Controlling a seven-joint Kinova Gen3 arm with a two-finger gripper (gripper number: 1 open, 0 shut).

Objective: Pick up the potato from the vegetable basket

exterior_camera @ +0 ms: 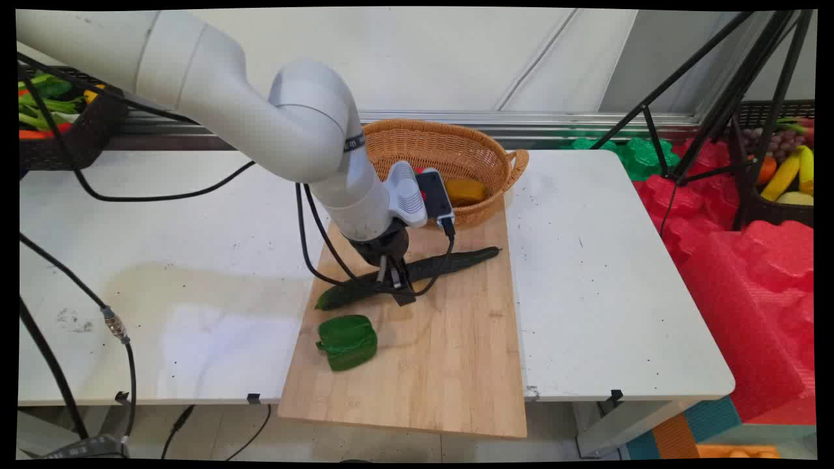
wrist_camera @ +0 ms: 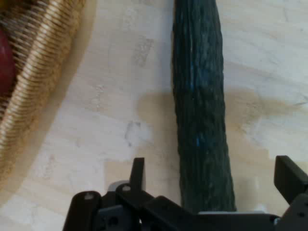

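On wooden board (exterior_camera: 443, 352), dark cucumber (exterior_camera: 456, 259) lying slantwise, between spread fingers of gripper (wrist_camera: 211, 185), not clamped. Just near-left, green pepper (exterior_camera: 347, 342). At far edge, wicker basket (exterior_camera: 449, 146) with yellow-orange fruit (exterior_camera: 465, 191).

The white arm (exterior_camera: 215, 91) comes in from the upper left and bends down at its big round elbow. Its wrist (exterior_camera: 365, 208) points down and a bit to the right. The black gripper (exterior_camera: 393, 286) hangs low at the end of it. The two fingers (wrist_camera: 137, 174) are spread wide apart, one on each side.
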